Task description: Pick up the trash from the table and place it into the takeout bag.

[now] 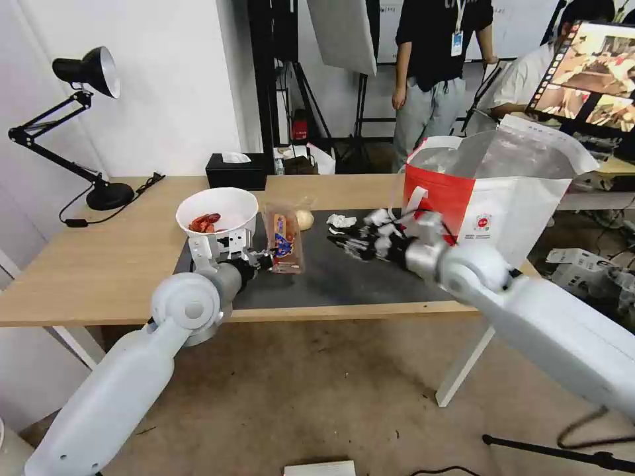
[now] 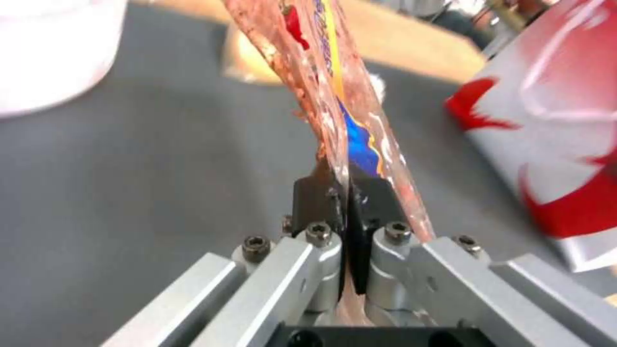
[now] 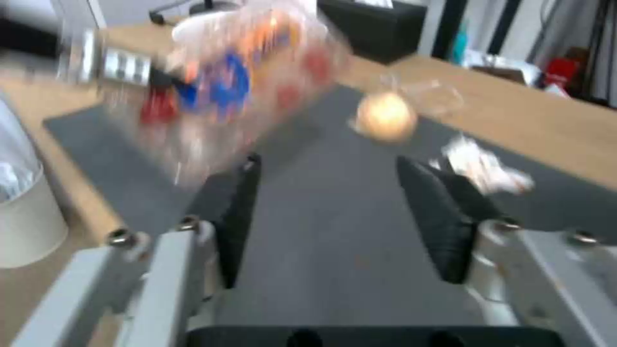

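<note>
Clear plastic food wrapper with red smears is pinched edge-on in closed left gripper (image 2: 347, 193), lifted over dark grey mat (image 1: 344, 277); right gripper (image 3: 344, 212) is held open nearby; next, carrying right to red-and-white takeout bag (image 1: 489, 198) is likely needed.

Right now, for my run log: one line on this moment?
left gripper: shut on plastic wrapper, lifted | right gripper: open above mat | takeout bag: open
</note>
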Available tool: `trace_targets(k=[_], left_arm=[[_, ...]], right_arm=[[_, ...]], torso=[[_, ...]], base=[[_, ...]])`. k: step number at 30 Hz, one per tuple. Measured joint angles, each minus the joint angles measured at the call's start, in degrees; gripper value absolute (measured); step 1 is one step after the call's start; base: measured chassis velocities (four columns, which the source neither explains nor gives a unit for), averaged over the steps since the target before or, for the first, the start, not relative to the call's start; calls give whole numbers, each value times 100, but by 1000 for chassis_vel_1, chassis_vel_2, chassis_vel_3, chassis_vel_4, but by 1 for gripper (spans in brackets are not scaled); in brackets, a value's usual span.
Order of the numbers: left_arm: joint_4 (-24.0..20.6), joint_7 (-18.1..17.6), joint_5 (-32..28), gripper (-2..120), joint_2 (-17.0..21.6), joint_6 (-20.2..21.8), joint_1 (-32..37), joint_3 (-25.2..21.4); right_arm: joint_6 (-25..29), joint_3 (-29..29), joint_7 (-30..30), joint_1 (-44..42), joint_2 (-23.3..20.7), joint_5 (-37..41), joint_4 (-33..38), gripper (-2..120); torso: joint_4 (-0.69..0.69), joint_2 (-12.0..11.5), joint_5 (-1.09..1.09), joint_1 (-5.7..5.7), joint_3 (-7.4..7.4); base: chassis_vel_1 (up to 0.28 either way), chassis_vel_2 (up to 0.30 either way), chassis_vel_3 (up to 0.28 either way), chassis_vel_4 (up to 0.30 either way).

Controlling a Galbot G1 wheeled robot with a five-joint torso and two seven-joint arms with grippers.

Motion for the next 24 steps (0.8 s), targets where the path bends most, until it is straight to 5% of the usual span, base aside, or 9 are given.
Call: trace_targets(k=[3,11,16,24], left_arm=[[-147,-106,-375,0,50,-87,-285,70],[-5,-371,-818,0,-245,-144,-1170,510],[252,-658,-1216,0,-715,-150,-2321,1219],[976,-752,-1255,0,-1425,-210,-3377,1875]], right_arm=[[274,1053,16,-1342,-411,-223,620,77],[967,2434,181,-3460,-384,-1029,1298,98],[1411,4099,41,-5676,461,-1699,1905,100],[1766,4748,-422,-6904,1540,-2442,2202,100]], torso=[[0,0,0,0,0],[2,0,0,0,1],[-1,0,5,1,1],[-1,0,0,0,1]], base=[[0,0,0,0],[0,0,0,0],[0,0,0,0],[0,0,0,0]])
